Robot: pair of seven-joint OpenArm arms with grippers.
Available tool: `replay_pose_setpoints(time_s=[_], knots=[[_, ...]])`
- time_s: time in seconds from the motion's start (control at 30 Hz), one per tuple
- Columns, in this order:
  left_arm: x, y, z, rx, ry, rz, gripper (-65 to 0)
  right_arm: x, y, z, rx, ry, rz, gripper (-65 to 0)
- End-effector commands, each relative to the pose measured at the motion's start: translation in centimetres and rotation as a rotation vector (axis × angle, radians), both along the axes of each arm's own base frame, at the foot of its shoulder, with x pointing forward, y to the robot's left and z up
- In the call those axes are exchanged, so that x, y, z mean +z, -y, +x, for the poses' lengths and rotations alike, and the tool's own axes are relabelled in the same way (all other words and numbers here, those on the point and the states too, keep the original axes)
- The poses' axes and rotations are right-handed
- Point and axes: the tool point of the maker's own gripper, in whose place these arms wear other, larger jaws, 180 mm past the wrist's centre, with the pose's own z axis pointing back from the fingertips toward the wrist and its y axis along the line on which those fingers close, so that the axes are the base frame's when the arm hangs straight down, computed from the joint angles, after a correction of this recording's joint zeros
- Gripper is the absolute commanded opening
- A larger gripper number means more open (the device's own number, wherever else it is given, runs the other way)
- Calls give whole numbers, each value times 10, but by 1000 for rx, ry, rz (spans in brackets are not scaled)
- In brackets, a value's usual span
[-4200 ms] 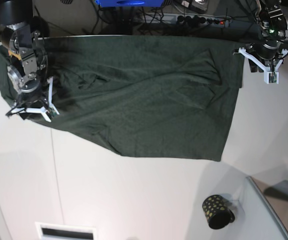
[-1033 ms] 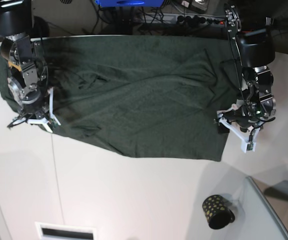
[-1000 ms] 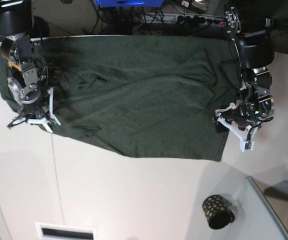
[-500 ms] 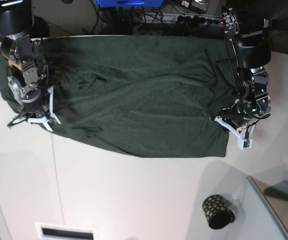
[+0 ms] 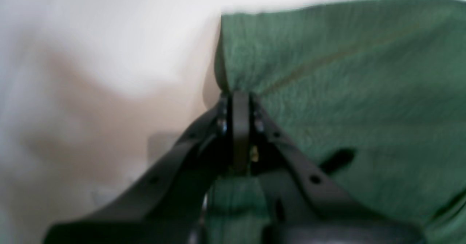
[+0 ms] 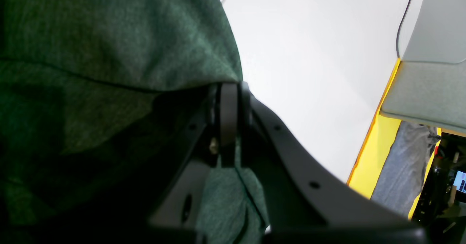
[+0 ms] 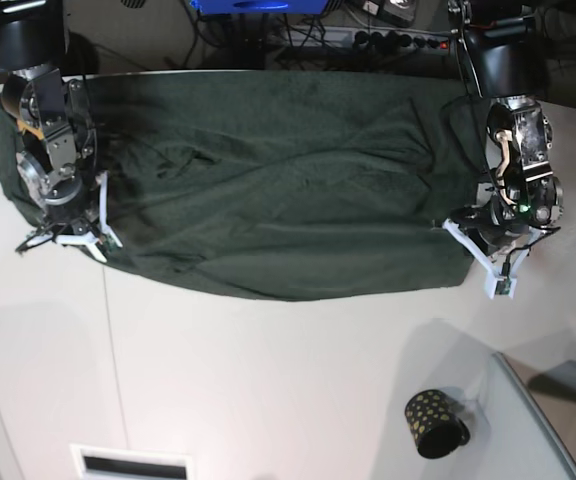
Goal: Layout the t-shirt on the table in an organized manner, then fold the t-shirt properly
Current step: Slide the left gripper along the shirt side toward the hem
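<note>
The dark green t-shirt (image 7: 278, 180) lies spread across the far half of the white table (image 7: 268, 380), still creased in the middle. At the shirt's right edge my left gripper (image 7: 450, 226) is shut on the fabric. The left wrist view shows its black fingertips (image 5: 236, 102) pinched together on the t-shirt (image 5: 346, 73) hem, beside bare table (image 5: 91, 54). On the shirt's lower left edge my right gripper (image 7: 100, 242) is shut as well. In the right wrist view that gripper (image 6: 229, 91) clamps the t-shirt (image 6: 109, 36) next to the table (image 6: 309, 54).
A small black cup with gold dots (image 7: 433, 423) stands near the front right, beside a grey raised panel (image 7: 543, 425). A slot (image 7: 133, 463) sits at the front left edge. Cables and a power strip (image 7: 398, 40) run behind the table.
My left gripper closed on the shirt's right edge and drew it rightward. The sagging lower right flap pulled up and the front hem straightened. The right gripper stayed put.
</note>
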Motion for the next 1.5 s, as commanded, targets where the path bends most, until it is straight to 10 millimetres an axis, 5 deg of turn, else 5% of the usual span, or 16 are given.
replay_pose_setpoints(time_s=[0.0, 0.17, 0.43, 0.47, 0.57, 0.7, 0.83, 1.07, 1.47], knots=[[7, -6, 5, -1, 20, 16, -650, 13, 3, 12, 3, 47, -8, -644], [-8, -6, -19, -2, -34, 17, -650, 13, 5, 12, 0, 47, -9, -644], [-11, -11, -25, 9, -48, 24, -650, 13, 4, 12, 3, 47, -9, -644], [-11, -11, -27, 10, -57, 24, -617, 13, 4, 12, 3, 47, -9, -644], [-4, -12, -32, 6, -73, 43, -385, 14, 5, 12, 0, 47, -11, -644], [21, -10, -22, -9, -12, 71, -248, 13, 5, 12, 0, 46, -11, -644], [27, -12, -1, 3, 15, 56, -245, 13, 5, 12, 0, 46, -11, -644], [7, -11, 42, 33, 77, -33, -247, 14, 5, 12, 0, 47, -11, -644], [-18, -22, 55, 74, 10, -86, -247, 13, 5, 12, 2, 47, -11, -644]])
